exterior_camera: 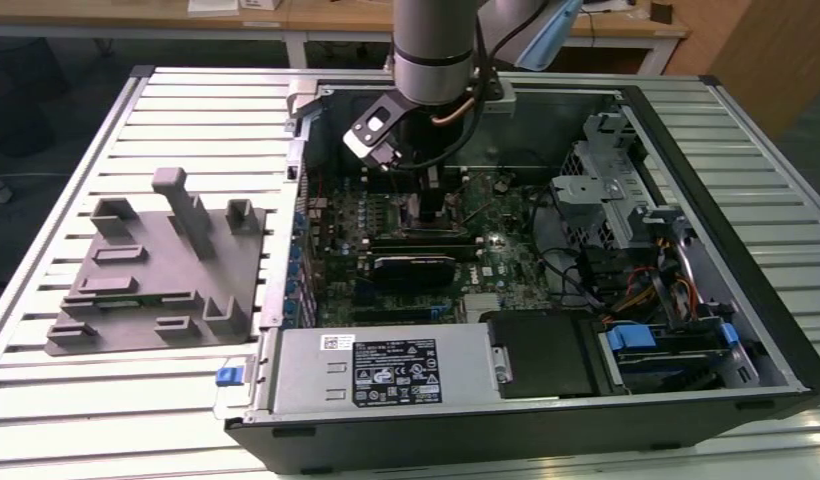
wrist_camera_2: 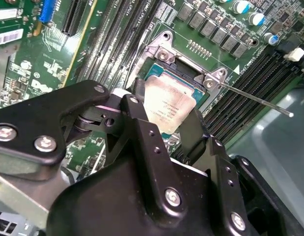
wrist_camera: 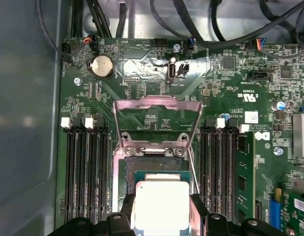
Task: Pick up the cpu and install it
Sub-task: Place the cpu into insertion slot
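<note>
Black two-finger gripper (wrist_camera_2: 165, 112) is down inside the open dark metal computer case (exterior_camera: 750, 250), over the green motherboard (wrist_camera: 230, 83). Its fingers (wrist_camera: 126, 216) pinch two opposite edges of the cpu (wrist_camera: 161, 204), a small flat square chip with a pale silver metal lid and thin green rim. Grip looks even in both wrist views.

The cpu sits directly over the square black-framed socket (wrist_camera: 154, 164), covering part of it. Cannot tell whether it touches the contacts. The hinged silver metal load plate (wrist_camera: 156, 123) stands swung up, clear of the opening. The thin steel lever (wrist_camera_2: 255, 99) juts out to one side.

Judgement: this is the seating step.
- Chip edges should run parallel to the socket frame, and in the first wrist view they look square.
- Keep the chip flat, with no sideways slide and no pressing; the contacts likely bend easily.
- Long black memory slots (wrist_camera: 85, 172) flank the socket, so finger clearance is tight.
</note>
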